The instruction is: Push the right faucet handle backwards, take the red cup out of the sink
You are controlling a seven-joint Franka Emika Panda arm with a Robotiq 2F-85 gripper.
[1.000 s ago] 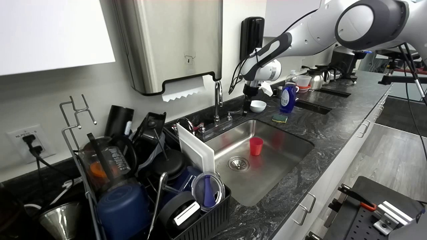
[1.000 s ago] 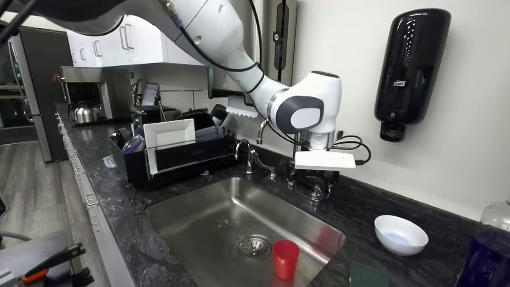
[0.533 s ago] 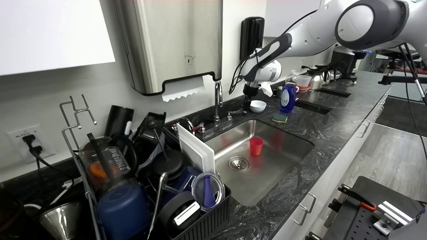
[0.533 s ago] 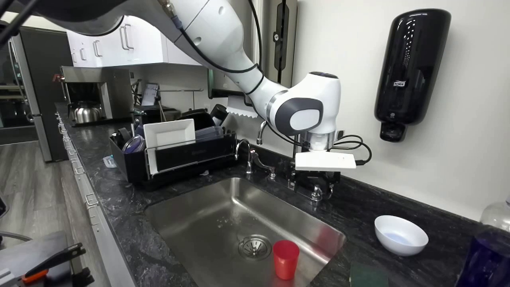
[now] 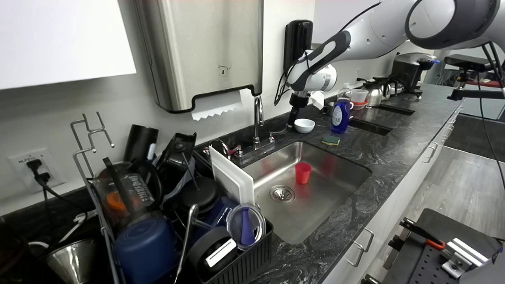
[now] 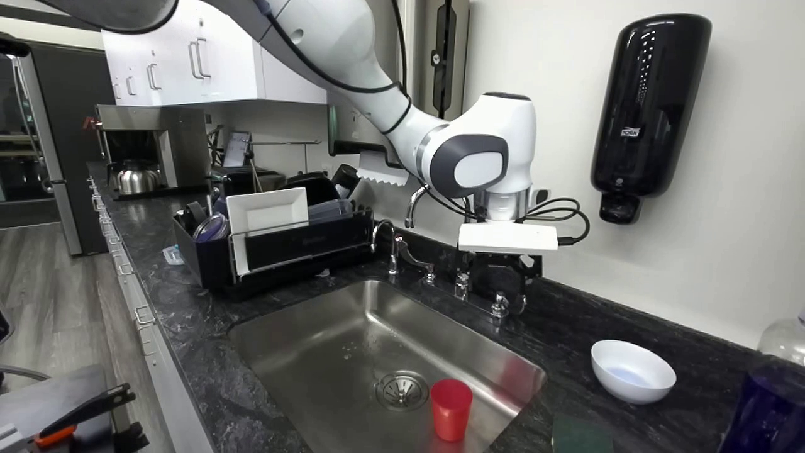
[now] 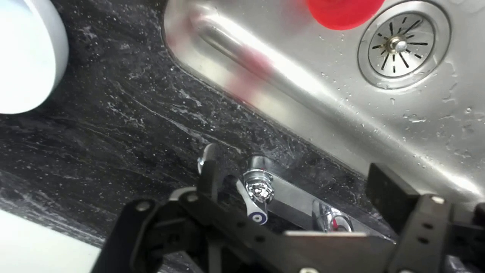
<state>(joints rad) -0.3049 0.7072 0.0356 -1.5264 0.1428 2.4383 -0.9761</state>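
Note:
The red cup stands upright in the steel sink, close to the drain, in both exterior views. Only its edge enters the top of the wrist view, as a red cup. Over the faucet base hovers my gripper, its fingers spread wide and holding nothing. The right faucet handle, a chrome lever with a blue ring, lies near the left-hand finger, which hides part of the lever. Whether they touch I cannot tell. In an exterior view the handle's hub shows below the wrist.
A white bowl sits on the counter near the handle. Beyond it stand a blue soap bottle and a sponge. The tall spout rises beside the gripper, and a full dish rack borders the sink.
In the last half second the arm has risen a little, and the gripper has tilted and lifted beside the handle. The red cup has stayed in place.

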